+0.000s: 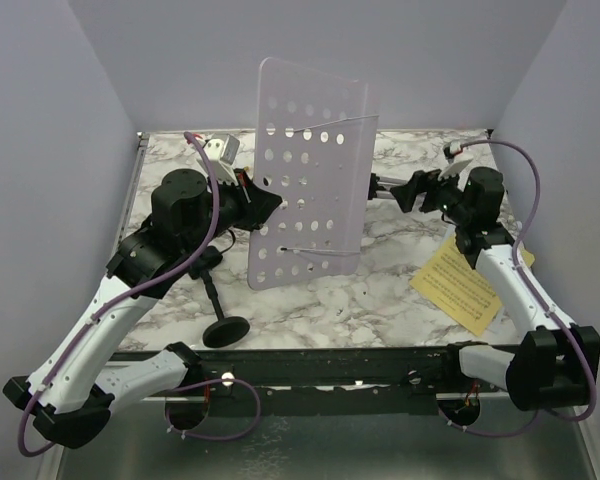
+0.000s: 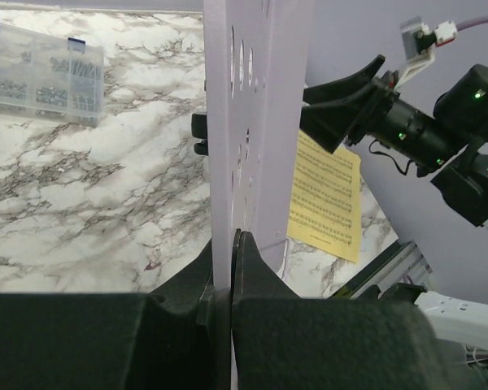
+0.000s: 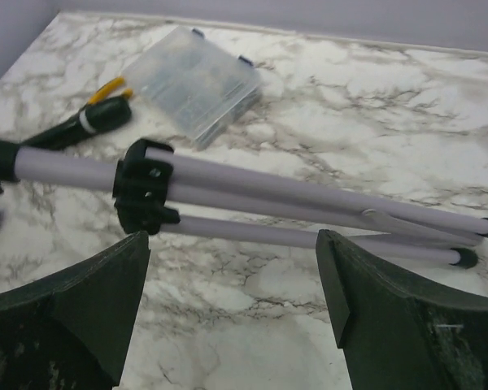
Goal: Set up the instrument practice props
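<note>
the left hand (image 2: 231,258) is clamped shut on one edge of the lilac music stand (image 1: 310,170), a finger pressed flat against each face of the hole-punched panel. the panel is held up off the marble surface (image 1: 380,270) at a tilt. its thin tripod (image 3: 293,199) sticks out sideways from behind it, legs folded together and their black tips pointing away from the panel.

the right hand (image 3: 232,244) sits at that tripod end of the music stand with its jaws spread wide. the legs cross just beyond the gap, and neither finger appears to touch them.

a yellow sheet-music page (image 1: 462,287) lies flat on the surface on the tripod side of the music stand, towards the arm bases and well apart from the panel. the short black mic stand (image 1: 220,318) is on the opposite side of the music stand, its round base nearest the arm bases; i cannot tell if it is upright or tipped.

past the music stand's stem, a black microphone (image 3: 98,120) lies on the surface. yellow-handled pliers (image 3: 107,86) sit just behind it, and a clear compartment box (image 3: 197,81) is near both.
</note>
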Robot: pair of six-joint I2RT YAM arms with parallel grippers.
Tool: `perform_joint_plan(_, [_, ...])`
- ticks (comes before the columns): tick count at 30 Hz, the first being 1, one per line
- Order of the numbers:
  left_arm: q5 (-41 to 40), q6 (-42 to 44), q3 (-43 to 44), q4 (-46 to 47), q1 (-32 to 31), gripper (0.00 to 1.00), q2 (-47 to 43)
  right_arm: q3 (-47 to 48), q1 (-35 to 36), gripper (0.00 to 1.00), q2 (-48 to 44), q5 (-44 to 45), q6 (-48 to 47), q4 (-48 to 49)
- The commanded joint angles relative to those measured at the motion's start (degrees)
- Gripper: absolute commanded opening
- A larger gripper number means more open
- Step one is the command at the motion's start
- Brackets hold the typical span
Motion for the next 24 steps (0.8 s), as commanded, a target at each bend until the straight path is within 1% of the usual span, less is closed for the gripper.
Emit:
perform_joint_plan(1, [-3.0, 4.6, 2.6, -3.5, 0.6, 0.00, -1.9, -6.5, 0.3, 0.90, -2.1, -17.2, -10.1, 19.6])
perform_joint_plan(3, [-2.9, 4.6, 2.8, -3.5, 0.6, 0.00, -1.8, -9.1, 0.3, 0.89, -2.3, -20.4, -13.0, 23.7])
perform_joint_plan(5, [-2.8, 4.8, 3.4, -3.7, 0.6, 0.00, -1.5, -10.3, 0.3, 0.83, -1.5, -28.0, -18.1, 25.4])
perform_joint_plan(6, [-2.7, 4.8, 3.6, -3.7, 0.6, 0.00, -1.3, -10.3, 0.4, 0.79, -0.9, -33.7, -22.1, 24.6])
perform_joint_plan(7, [-2.4, 4.9, 3.8, -3.7, 0.6, 0.00, -1.2, -10.3, 0.7, 0.79, -0.3, -37.0, -26.4, 23.8])
perform_joint_plan(8, [-2.4, 4.9, 3.9, -3.8, 0.6, 0.00, -1.2, -10.7, 1.2, 0.79, 0.0, -39.0, -28.8, 24.2])
perform_joint_plan(9, [-2.4, 4.9, 3.9, -3.8, 0.6, 0.00, -1.3, -11.5, 2.0, 0.79, 0.1, -39.3, -30.8, 25.6])
perform_joint_plan(11, [-2.5, 4.8, 3.9, -3.8, 0.6, 0.00, -1.2, -13.3, 2.7, 0.79, 0.5, -39.9, -32.4, 31.6])
perform_joint_plan(14, [-0.7, 4.2, 3.8, -3.9, 0.6, 0.00, -1.2, -13.4, 2.9, 0.79, 1.7, -43.2, -35.3, 35.1])
perform_joint_plan(16, [0.1, 3.9, 3.5, -3.8, 0.6, 0.00, -1.3, -11.4, 2.9, 0.77, 3.0, -44.7, -36.8, 34.0])
perform_joint_plan(19, [0.2, 3.7, 3.6, -3.8, 0.6, 0.00, -1.2, -8.0, 3.1, 0.72, 5.0, -47.4, -41.7, 28.7])
perform_joint_plan(24, [1.4, 3.6, 3.6, -3.8, 0.6, 0.00, -1.2, -4.4, 3.2, 0.71, 7.9, -46.9, -46.1, 24.7])
